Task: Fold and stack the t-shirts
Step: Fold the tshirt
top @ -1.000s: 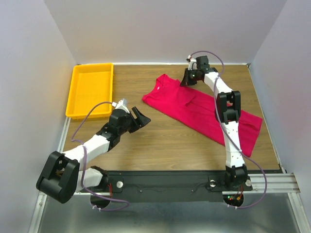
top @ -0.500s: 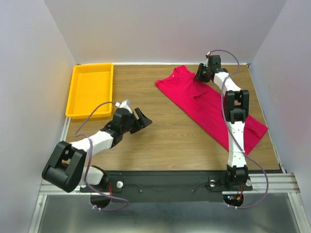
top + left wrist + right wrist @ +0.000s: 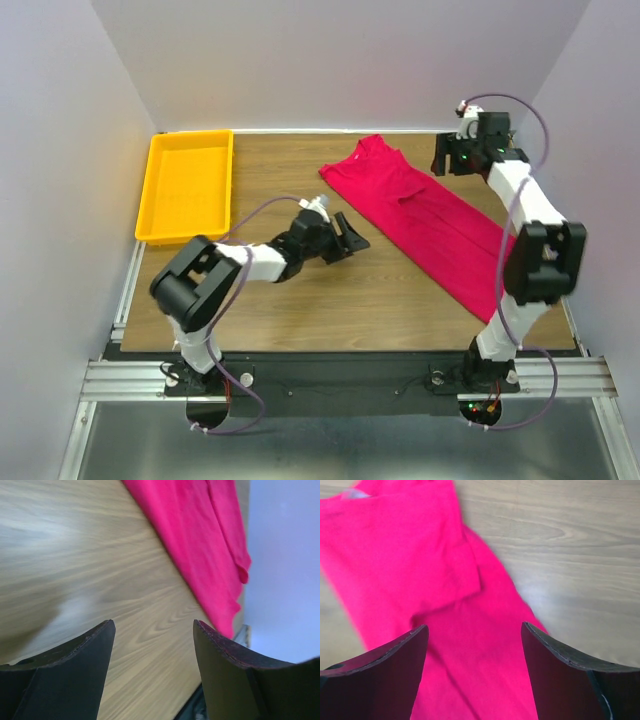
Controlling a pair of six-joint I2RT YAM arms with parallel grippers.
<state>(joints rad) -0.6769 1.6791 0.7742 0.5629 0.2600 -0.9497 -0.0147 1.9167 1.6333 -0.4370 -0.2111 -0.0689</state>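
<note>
The crimson t-shirt [image 3: 430,220] lies spread in a long diagonal strip on the wooden table, collar at the back, hem near the right arm's base. My right gripper [image 3: 443,160] hovers open just off the shirt's upper right side. In the right wrist view its fingers [image 3: 395,655] stand wide apart above the red cloth [image 3: 445,580], holding nothing. My left gripper [image 3: 350,236] is open low over bare wood, a short way left of the shirt. In the left wrist view the t-shirt [image 3: 200,535] lies ahead of the empty left gripper [image 3: 152,625].
A yellow plastic tray [image 3: 160,200] stands at the back left. White walls close in the table at the back and both sides. The table's metal edge [image 3: 242,635] shows past the shirt's hem in the left wrist view.
The right gripper dragged the shirt's upper end to the right, then opened, let go and drew back to the right. The left arm reached right, toward the shirt.
</note>
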